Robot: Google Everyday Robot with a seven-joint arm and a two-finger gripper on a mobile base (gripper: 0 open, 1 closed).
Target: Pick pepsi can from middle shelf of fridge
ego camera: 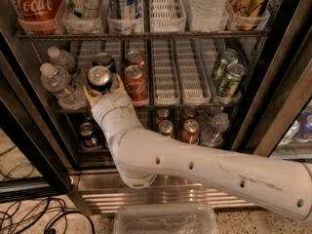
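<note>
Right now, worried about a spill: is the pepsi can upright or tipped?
Upright: the pepsi can shows its silver top facing up, like the Coca-Cola can beside it. The gripper sits at its front.
</note>
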